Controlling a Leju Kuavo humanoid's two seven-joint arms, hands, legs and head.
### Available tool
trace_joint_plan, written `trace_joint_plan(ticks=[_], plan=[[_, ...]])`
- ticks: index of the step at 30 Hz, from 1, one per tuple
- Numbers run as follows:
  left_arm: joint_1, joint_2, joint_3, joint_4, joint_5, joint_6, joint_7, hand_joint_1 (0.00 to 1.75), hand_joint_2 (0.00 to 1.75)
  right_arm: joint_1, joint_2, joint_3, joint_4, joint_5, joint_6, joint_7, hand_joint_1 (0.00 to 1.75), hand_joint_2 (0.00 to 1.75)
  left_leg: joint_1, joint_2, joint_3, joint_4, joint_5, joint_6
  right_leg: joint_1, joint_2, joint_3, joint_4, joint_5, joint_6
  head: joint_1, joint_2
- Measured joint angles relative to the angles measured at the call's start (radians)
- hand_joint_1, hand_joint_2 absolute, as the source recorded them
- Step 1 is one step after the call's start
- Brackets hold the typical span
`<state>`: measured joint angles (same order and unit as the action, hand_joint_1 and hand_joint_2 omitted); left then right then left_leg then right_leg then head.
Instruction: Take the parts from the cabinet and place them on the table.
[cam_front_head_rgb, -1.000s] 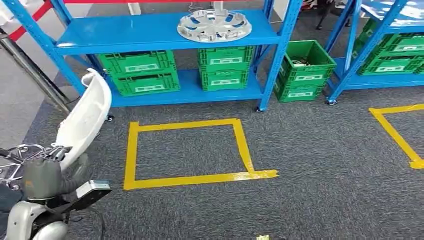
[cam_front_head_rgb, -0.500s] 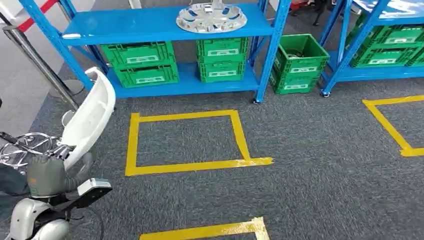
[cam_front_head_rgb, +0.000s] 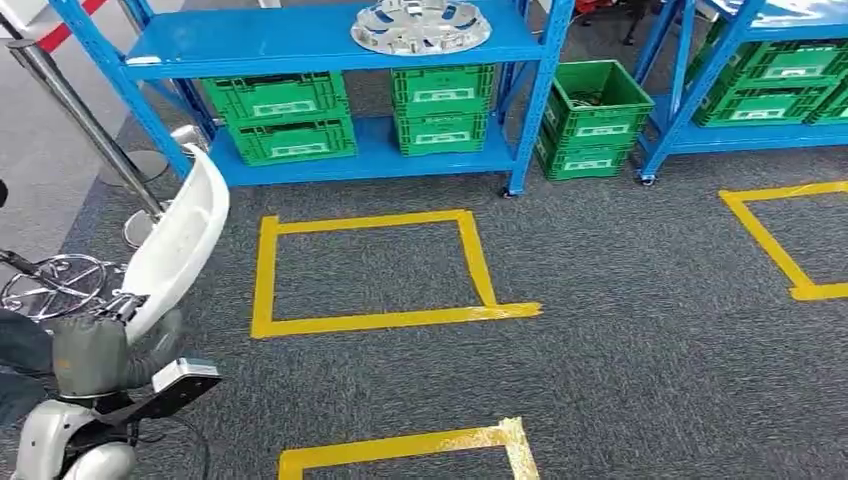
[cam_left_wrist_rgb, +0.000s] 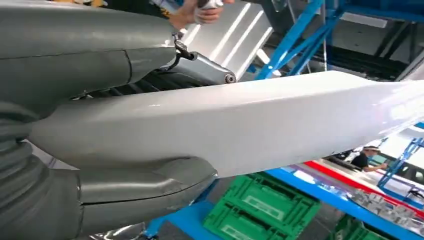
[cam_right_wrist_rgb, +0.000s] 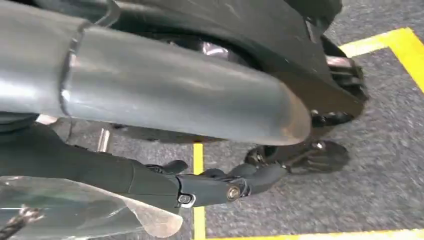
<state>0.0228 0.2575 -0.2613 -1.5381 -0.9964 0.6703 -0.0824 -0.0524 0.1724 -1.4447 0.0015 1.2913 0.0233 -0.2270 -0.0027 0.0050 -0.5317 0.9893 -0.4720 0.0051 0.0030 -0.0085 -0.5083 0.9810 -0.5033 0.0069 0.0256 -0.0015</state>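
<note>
1. Three views, head first: the left hand (cam_front_head_rgb: 95, 350) sits low at the robot's left side, fingers wrapped round the lower end of a long white moulded part (cam_front_head_rgb: 180, 235) that rises up and forward from the grip; beyond it stands the blue shelving (cam_front_head_rgb: 330, 45) with a silver hubcap (cam_front_head_rgb: 420, 25) on its upper level and green crates (cam_front_head_rgb: 280, 125) beneath; yellow tape squares (cam_front_head_rgb: 375, 270) mark the grey carpet (cam_front_head_rgb: 620, 330); a chrome stanchion (cam_front_head_rgb: 80, 110) stands at the left; no table is in sight.

2. Left wrist view: the thick grey thumb (cam_left_wrist_rgb: 135, 182) lies under the white part (cam_left_wrist_rgb: 250, 125) and the darker fingers press from the other side, so the hand is closed on it and holds it firmly near one end; the part runs well out past the grip.

3. Right wrist view: the right hand (cam_right_wrist_rgb: 220, 187) hangs over the carpet near a yellow line; its dark fingers look curled in (whether they hold anything I cannot tell).

4. Handling, as a judgement: the part looks like glossy, stiff, thin-shelled plastic, probably light but long, so held at one end it will lever against the fingers and may slip; a hold nearer its middle, or along a rolled edge, would be steadier, and it should be set down gently to spare the finish.
</note>
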Motion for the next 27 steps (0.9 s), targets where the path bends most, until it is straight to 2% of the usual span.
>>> trace_joint_plan(ticks=[1,2,3,4,5,6,7,8,10,11,12,13,14,15,16,21,22,26,27], plan=[[0.002,0.0,0.0,0.0,0.0,0.0,0.0,1.75,1.75,0.0,0.0,0.0,0.0,0.002,0.001,-0.002,0.0,0.0,0.011,0.003,0.002,-0.013,0.01,0.009,0.003,0.001,-0.004,0.003,-0.008,0.007,0.0,0.0],[0.002,0.0,0.0,0.0,0.003,0.001,0.0,1.75,1.75,-0.001,0.0,0.0,0.0,0.003,0.006,-0.008,0.0,0.0,0.012,0.005,0.0,-0.017,0.015,0.015,0.002,0.005,-0.023,0.031,-0.035,0.014,0.003,0.0],[0.002,0.0,0.001,0.0,0.003,0.002,0.0,1.75,1.75,-0.001,0.0,0.0,0.0,0.004,0.01,-0.011,0.0,0.0,0.012,0.005,-0.006,-0.017,0.018,0.02,0.0,0.005,-0.051,0.092,-0.073,0.016,0.009,0.0],[0.005,0.0,0.001,0.0,0.006,0.002,0.001,1.75,1.75,-0.001,-0.002,0.0,0.0,0.006,0.012,-0.013,0.0,0.0,0.011,0.005,-0.011,-0.016,0.021,0.021,-0.003,0.006,-0.082,0.162,-0.107,0.019,0.01,0.0],[0.01,0.0,0.001,0.0,0.006,0.003,0.001,1.75,1.75,0.001,-0.002,0.0,0.0,0.008,0.016,-0.017,0.0,0.0,0.01,0.005,-0.017,-0.016,0.024,0.022,-0.005,0.006,-0.127,0.257,-0.145,0.023,0.008,0.0],[0.014,0.0,0.001,0.0,0.006,0.003,0.001,1.75,1.75,0.003,-0.002,0.0,0.0,0.01,0.018,-0.02,0.0,0.0,0.01,0.005,-0.022,-0.014,0.028,0.021,-0.005,0.005,-0.152,0.31,-0.157,0.026,0.009,0.0],[0.018,0.0,0.001,0.0,0.006,0.003,0.002,1.75,1.75,0.005,-0.002,0.0,0.0,0.011,0.019,-0.026,0.0,0.0,0.01,0.005,-0.026,-0.013,0.03,0.02,-0.006,0.006,-0.154,0.313,-0.142,0.028,0.009,0.0],[0.021,0.0,0.001,0.0,0.006,0.004,0.002,1.75,1.75,0.005,-0.003,0.0,0.0,0.011,0.02,-0.029,0.0,0.0,0.01,0.005,-0.028,-0.011,0.031,0.019,-0.007,0.005,-0.13,0.27,-0.108,0.028,0.01,0.0],[0.021,0.0,0.001,0.0,0.005,0.005,0.002,1.75,1.75,0.004,-0.004,0.0,0.0,0.013,0.022,-0.036,0.0,0.0,0.01,0.005,-0.032,-0.002,0.032,0.016,-0.011,0.005,-0.043,0.106,-0.023,0.027,0.01,0.0],[0.022,0.0,0.002,0.0,0.006,0.005,0.002,1.75,1.75,0.003,-0.005,0.0,0.0,0.014,0.024,-0.039,0.0,0.0,0.009,0.005,-0.034,0.003,0.032,0.011,-0.012,0.006,-0.008,0.035,-0.011,0.024,0.009,0.0],[0.023,0.001,0.003,0.0,0.006,0.006,0.002,1.75,1.75,0.001,-0.005,0.0,0.0,0.014,0.024,-0.041,0.0,0.0,0.001,0.004,-0.043,0.014,0.029,0.004,-0.01,0.008,0.001,0.004,-0.023,0.02,0.01,0.0],[0.023,0.002,0.003,0.0,0.006,0.006,0.002,1.75,1.75,0.002,-0.005,0.0,0.0,0.014,0.026,-0.044,0.0,0.0,0.001,0.004,-0.048,0.012,0.035,-0.003,-0.011,0.008,0.002,0.012,-0.02,0.012,0.005,0.0],[0.024,0.002,0.003,0.0,0.006,0.006,0.003,1.75,1.75,0.005,-0.005,0.0,0.0,0.015,0.026,-0.045,0.0,0.0,-0.001,0.004,-0.053,0.017,0.029,0.007,-0.013,0.008,-0.003,0.01,-0.018,0.012,0.009,0.0],[0.025,0.002,0.003,0.0,0.006,0.006,0.003,1.75,1.75,0.007,-0.005,0.0,0.0,0.017,0.026,-0.05,0.0,0.0,0.0,0.004,-0.055,0.016,0.032,0.028,-0.012,0.008,-0.003,0.011,-0.016,0.012,0.005,0.0],[0.028,0.003,0.004,0.0,0.006,0.006,0.004,1.75,1.75,0.009,-0.005,0.001,0.0,0.021,0.023,-0.06,0.0,0.0,-0.001,0.003,-0.055,0.015,0.043,0.035,-0.01,0.008,-0.003,0.011,-0.012,0.01,0.007,0.0],[0.04,0.003,0.005,-0.005,-0.002,0.006,0.01,1.75,1.75,0.007,-0.005,0.006,0.0,0.038,0.01,-0.084,0.0,0.0,0.003,0.002,-0.055,0.004,0.055,0.014,-0.006,0.006,-0.009,0.012,-0.007,0.003,0.006,0.0],[0.043,0.003,0.005,-0.006,-0.004,0.006,0.01,1.75,1.75,0.007,-0.005,0.008,0.0,0.039,0.009,-0.085,0.0,0.0,0.004,0.002,-0.056,0.002,0.056,0.012,-0.005,0.006,-0.011,0.012,-0.007,0.002,0.007,0.0],[0.045,0.003,0.005,-0.007,-0.008,0.006,0.01,1.75,1.75,0.007,-0.005,0.01,0.0,0.04,0.009,-0.088,0.0,0.0,0.005,0.002,-0.056,0.0,0.057,-0.007,-0.004,0.007,-0.012,0.013,-0.007,0.001,0.007,0.0],[0.045,0.003,0.005,-0.008,-0.009,0.006,0.01,1.75,1.75,0.007,-0.005,0.01,0.0,0.039,0.009,-0.089,0.0,0.0,0.005,0.002,-0.056,0.0,0.057,-0.007,-0.004,0.006,-0.014,0.013,-0.007,0.001,0.007,0.0]])
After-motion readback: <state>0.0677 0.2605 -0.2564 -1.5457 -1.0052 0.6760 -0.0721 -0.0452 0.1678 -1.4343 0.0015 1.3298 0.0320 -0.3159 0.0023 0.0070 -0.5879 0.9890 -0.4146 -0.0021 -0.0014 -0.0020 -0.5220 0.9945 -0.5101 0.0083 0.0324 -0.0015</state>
